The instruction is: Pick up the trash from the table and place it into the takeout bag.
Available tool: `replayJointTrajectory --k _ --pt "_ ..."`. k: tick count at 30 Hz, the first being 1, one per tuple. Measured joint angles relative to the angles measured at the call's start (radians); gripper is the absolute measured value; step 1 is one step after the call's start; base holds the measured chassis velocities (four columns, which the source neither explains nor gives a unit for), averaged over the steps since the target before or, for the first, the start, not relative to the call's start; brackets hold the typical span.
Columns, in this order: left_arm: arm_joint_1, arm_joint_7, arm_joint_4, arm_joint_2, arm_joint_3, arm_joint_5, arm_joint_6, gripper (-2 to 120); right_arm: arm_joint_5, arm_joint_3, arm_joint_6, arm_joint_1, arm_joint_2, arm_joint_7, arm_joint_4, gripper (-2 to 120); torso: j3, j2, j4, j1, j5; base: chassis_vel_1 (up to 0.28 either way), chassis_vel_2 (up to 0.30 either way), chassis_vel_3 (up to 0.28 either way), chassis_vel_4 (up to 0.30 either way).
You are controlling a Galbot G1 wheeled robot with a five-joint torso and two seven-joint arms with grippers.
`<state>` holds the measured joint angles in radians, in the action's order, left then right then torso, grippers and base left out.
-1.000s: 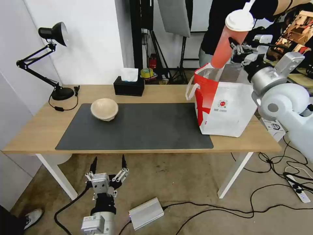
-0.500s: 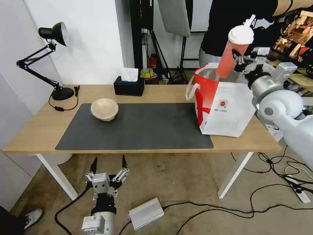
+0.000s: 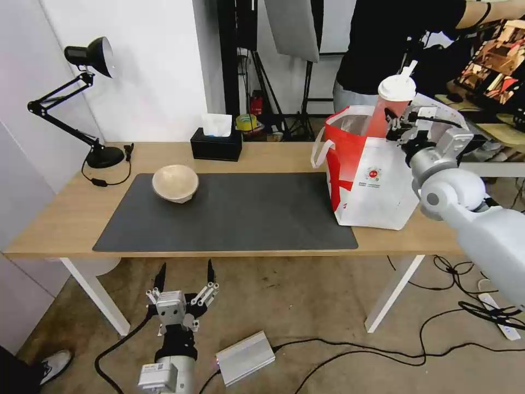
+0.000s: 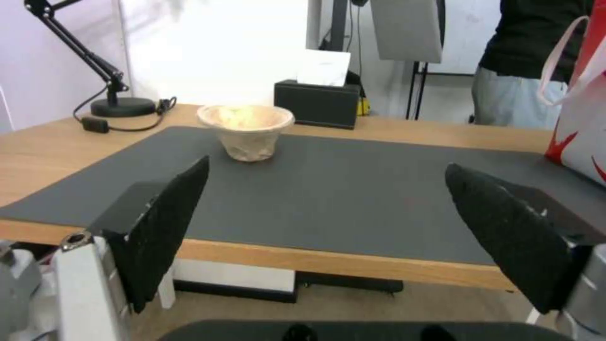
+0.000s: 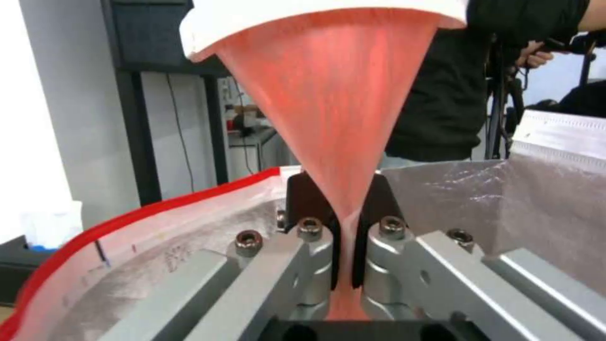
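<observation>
Light wood and a dark grey mat made up the desk, with the takeout bag standing at 3 o'clock. The right tool gripped the red drink cup tightly, its base already inside the bag's foil mouth. Lowering it straight and upright before release would probably suit best, keeping clear of the bag's rim. At 10 o'clock the beige paper bowl waited on the mat. A tissue box and desk lamp stood well apart. The left tool hung wide open below the desk's front edge.
</observation>
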<state>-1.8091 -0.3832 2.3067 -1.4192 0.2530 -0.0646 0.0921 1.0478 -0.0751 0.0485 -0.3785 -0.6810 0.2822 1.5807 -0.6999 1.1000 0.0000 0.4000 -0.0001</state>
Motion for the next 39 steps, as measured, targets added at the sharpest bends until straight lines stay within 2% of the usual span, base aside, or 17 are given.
replayJointTrajectory --k 11,13,15,17,20,22,25,26,29,32,33,36,37,39 --pt "-0.001 0.0 0.003 -0.008 -0.001 -0.004 0.0 100 0.006 -0.029 0.034 0.02 -0.011 0.004 0.002 3 0.0 0.0 0.0001 0.0 0.0 0.0 0.0 0.0 0.0" --pt "-0.002 0.0 0.004 -0.009 -0.001 -0.005 0.0 100 0.008 -0.028 0.041 0.013 -0.008 0.003 0.013 10 0.0 0.0 0.0 0.0 0.0 0.0 0.0 0.0 0.0" --pt "-0.004 0.001 0.005 -0.009 -0.001 -0.007 0.0 100 0.011 -0.027 0.045 0.007 -0.007 0.004 0.024 22 0.0 0.0 0.0 0.0 0.0002 0.0 0.0 0.0 0.0" --pt "-0.004 0.001 0.005 -0.009 -0.001 -0.008 0.0 100 0.011 -0.026 0.045 0.007 -0.007 0.005 0.025 25 0.0 0.0 0.0 0.0 0.0002 0.0 0.0 0.0 0.0" --pt "-0.005 0.002 0.01 -0.01 0.0 -0.008 0.0 100 0.018 -0.026 0.046 0.009 -0.003 0.007 0.038 39 0.0 0.0 0.0 0.0 0.0002 0.0 0.0 0.0 0.0" --pt "-0.005 0.002 0.01 -0.011 0.0 -0.009 0.0 100 0.02 -0.026 0.047 0.009 0.0 0.007 0.043 41 0.0 0.0 0.0 0.0 0.0002 0.0 0.0 0.0 0.0" --pt "-0.011 0.002 0.011 -0.017 -0.002 -0.016 0.0 100 0.026 -0.025 0.049 0.011 0.009 0.008 0.056 57 0.0 0.0 0.0 0.0 0.0002 0.0 0.0 0.0 0.0" --pt "-0.011 0.002 0.011 -0.017 -0.002 -0.016 0.0 100 0.026 -0.025 0.049 0.011 0.009 0.008 0.056 57 0.0 0.0 0.0 0.0 0.0002 0.0 0.0 0.0 0.0" --pt "-0.013 0.002 0.011 -0.021 -0.006 -0.024 0.0 100 0.028 -0.022 0.049 0.012 0.013 0.011 0.063 72 0.0 0.0 0.0 0.0 0.0002 0.0 0.0 0.0 0.0" --pt "-0.013 0.002 0.012 -0.02 -0.006 -0.025 0.0 100 0.028 -0.019 0.049 0.01 0.015 0.011 0.067 75 0.0 0.0 0.0001 0.0 0.0002 0.0 0.0 0.0 0.0" --pt "-0.013 0.002 0.013 -0.019 -0.005 -0.025 0.0 100 0.028 -0.016 0.048 0.008 0.018 0.011 0.072 82 0.0 0.0 0.0 0.0 0.0002 0.0 0.0 0.0 0.0" --pt "-0.014 0.001 0.014 -0.017 -0.002 -0.025 0.0 100 0.028 -0.015 0.048 0.006 0.022 0.01 0.077 88 0.0 0.0 0.0 0.0 0.0002 0.0 0.0 0.0 0.0" --pt "-0.017 0.0 0.017 -0.015 -0.001 -0.026 0.0 100 0.026 -0.014 0.047 0.004 0.025 0.009 0.08 97 0.0 0.0 0.0 0.0 0.0002 0.0 0.0 0.0 0.0" --pt "-0.021 0.0 0.021 -0.015 -0.001 -0.029 0.001 100 0.024 -0.014 0.047 0.004 0.027 0.009 0.083 100 0.0 0.0 0.0001 0.0 0.0002 0.0 0.0 0.0 0.0"
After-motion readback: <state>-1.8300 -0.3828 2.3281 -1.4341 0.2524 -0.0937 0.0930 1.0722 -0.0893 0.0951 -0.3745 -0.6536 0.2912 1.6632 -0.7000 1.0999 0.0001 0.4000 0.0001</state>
